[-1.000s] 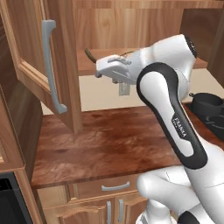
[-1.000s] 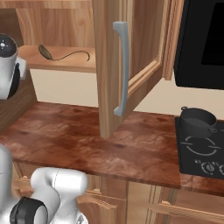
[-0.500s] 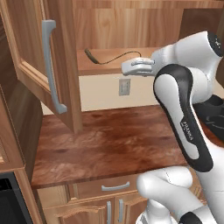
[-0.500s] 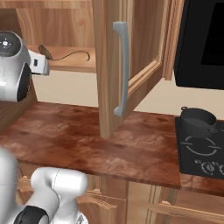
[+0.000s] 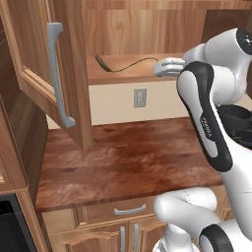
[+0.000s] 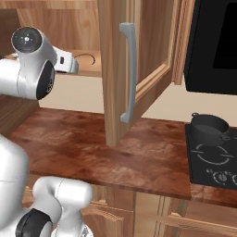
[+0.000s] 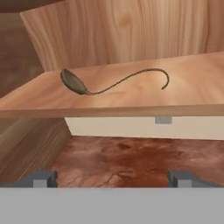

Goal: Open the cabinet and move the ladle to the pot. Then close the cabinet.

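Observation:
The cabinet (image 5: 129,75) hangs above the counter with both doors swung open; its left door (image 5: 34,59) and right door (image 6: 113,69) carry long grey bar handles. On the bottom shelf (image 7: 188,87) lies the ladle (image 7: 114,82), slim and dark, its bowl to the left and its hooked handle end to the right; it also shows in the left base view as the ladle (image 5: 123,64). My gripper (image 5: 157,68) hovers open at the shelf's front edge, right of the ladle and apart from it, with nothing between the fingertips (image 7: 43,178). The pot (image 6: 210,127) sits on the stove.
A brown counter (image 5: 123,157) runs under the cabinet, with a wall outlet (image 5: 140,97) behind it. The black stove (image 6: 215,159) lies to the right, under a dark microwave (image 6: 215,46). The open right door stands between the shelf and the stove.
My hand has slid right along the shelf front, uncovering the ladle in the left base view. The jaws stayed open and the ladle did not move.

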